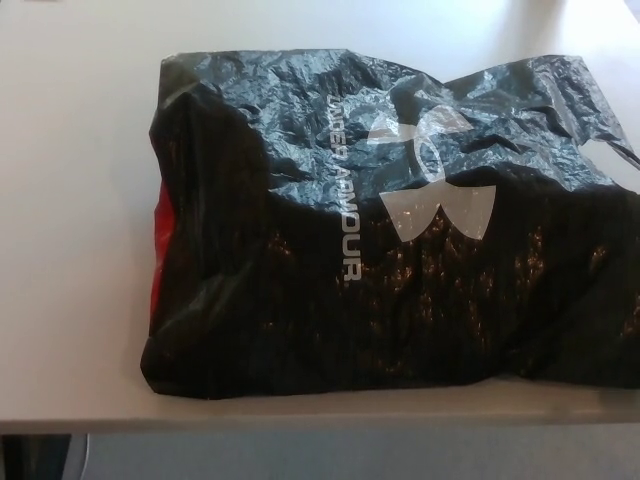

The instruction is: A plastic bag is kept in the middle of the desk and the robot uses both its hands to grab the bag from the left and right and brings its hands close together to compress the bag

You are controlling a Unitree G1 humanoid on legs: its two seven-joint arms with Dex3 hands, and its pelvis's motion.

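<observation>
We look down on a black plastic bag (330, 260) lying crumpled across the middle of a white desk (70, 200), filling most of the view. Its near edge lies close to the desk's near edge, and its right side runs out past the right border of the picture. The far part of the bag catches the light and looks grey and wrinkled; the near part is darker. A white logo (430, 170) sits right of centre on its top, with white lettering (343, 190) reading "UNDER ARMOUR" running from far to near just left of it. A strip of red (160, 245) shows along the bag's left edge. Neither of our hands appears in the view, so we cannot tell how their fingers are set.
</observation>
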